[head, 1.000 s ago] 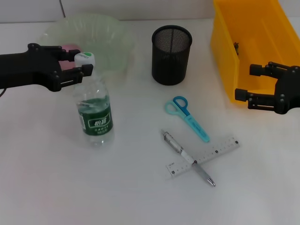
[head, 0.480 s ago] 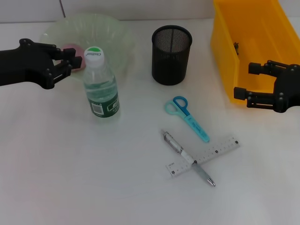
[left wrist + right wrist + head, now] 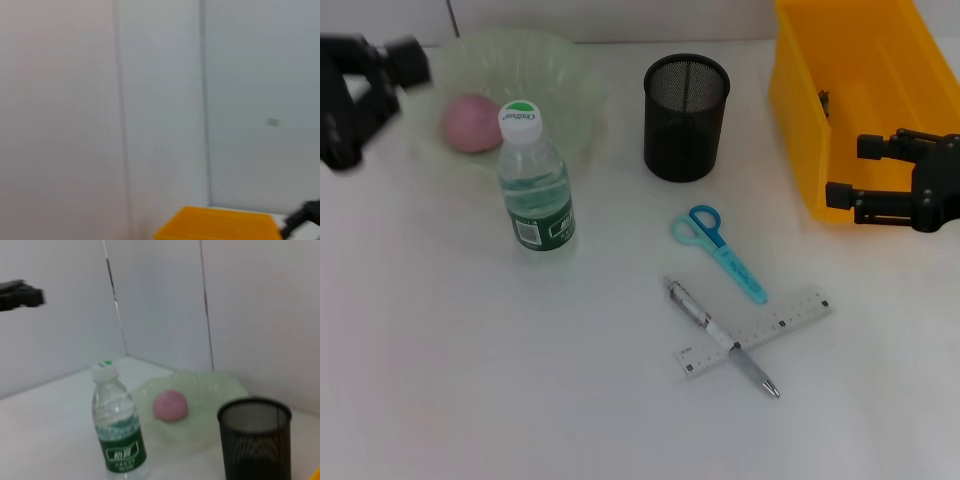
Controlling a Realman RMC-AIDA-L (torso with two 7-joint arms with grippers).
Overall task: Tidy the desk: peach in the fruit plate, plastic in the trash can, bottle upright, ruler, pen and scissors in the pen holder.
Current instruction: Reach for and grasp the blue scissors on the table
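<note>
The clear plastic water bottle with a green label and white cap [image 3: 534, 178] stands upright on the white desk [image 3: 520, 380], just near of the pale green translucent fruit plate [image 3: 565, 80], free of any claw. The pink peach [image 3: 471, 123] lies inside that plate, to the far left of the bottle's cap. The left claw [image 3: 382, 72] is up at the far left edge of the head view, well apart from the bottle, its fingers closed and empty. The black wire-mesh pen holder [image 3: 686, 116] stands at the far centre of the desk, right of the plate. Near of it lie the scissors with blue and teal handles [image 3: 719, 248], flat on the desk, handles toward the pen holder. Nearer still, the silver pen [image 3: 692, 308] lies crossed with the clear plastic ruler [image 3: 786, 321], the two touching where they cross. The yellow plastic bin [image 3: 850, 90] sits at the far right. The right claw [image 3: 848, 174] hovers at the right edge, just beside the bin's near wall, its two fingers parted and holding nothing. In the right wrist view the bottle [image 3: 117, 427], peach [image 3: 170, 405] and pen holder [image 3: 254, 440] show again
</note>
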